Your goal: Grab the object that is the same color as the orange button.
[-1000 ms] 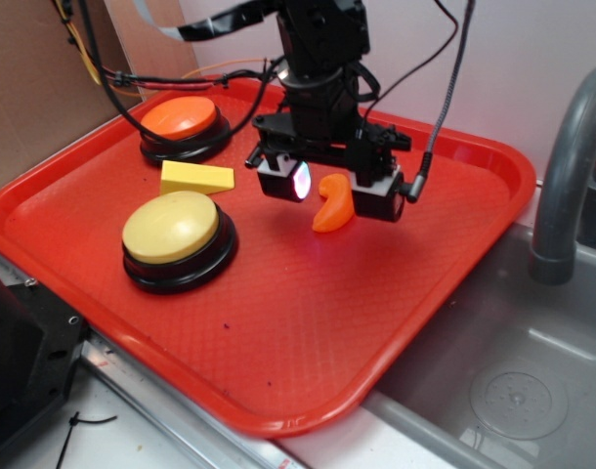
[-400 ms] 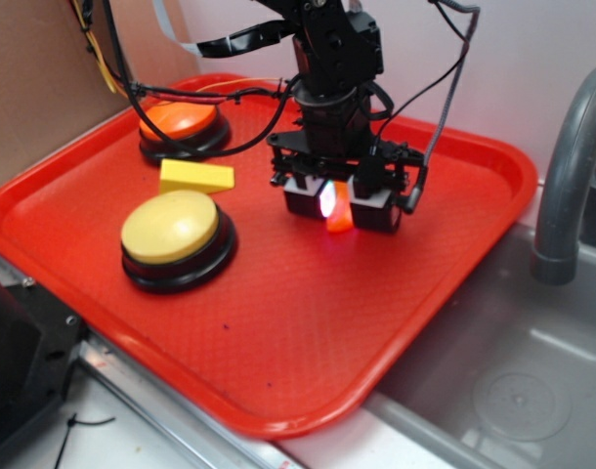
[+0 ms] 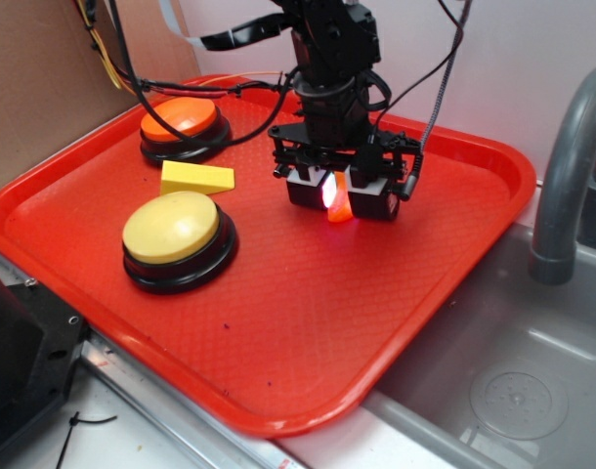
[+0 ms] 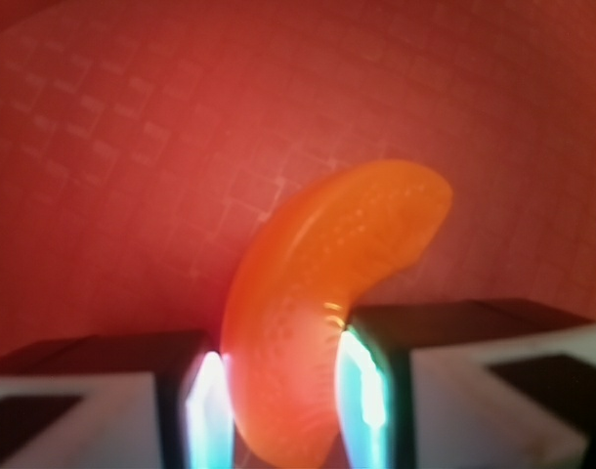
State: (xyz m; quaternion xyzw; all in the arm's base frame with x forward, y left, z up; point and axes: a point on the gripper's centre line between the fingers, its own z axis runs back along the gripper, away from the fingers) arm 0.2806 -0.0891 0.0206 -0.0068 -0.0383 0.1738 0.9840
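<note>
Orange crescent [image 4: 318,322] sits between the two pads [image 4: 368,391] of the gripper [image 3: 340,198], lower half pinched, upper horn curving up and away past the pads; both pads look touching its sides in the wrist view. Gripper is narrow, closed on the crescent, down low over the red tray [image 3: 308,332]; can't tell if the piece is off the tray floor yet. Step in hand, judged: secure the grasp and lift. Doing it well: grip is on one end of a glossy curved piece, so it may swivel or squirt out, keep squeeze firm, raise straight up, slow, no twist. Farther out to the tool's side lies the yellow wedge block [image 3: 196,177], near it the pale yellow button [image 3: 171,227], and beyond those the orange button [image 3: 179,119], all well apart from the gripper, no collision worry on a vertical lift.
</note>
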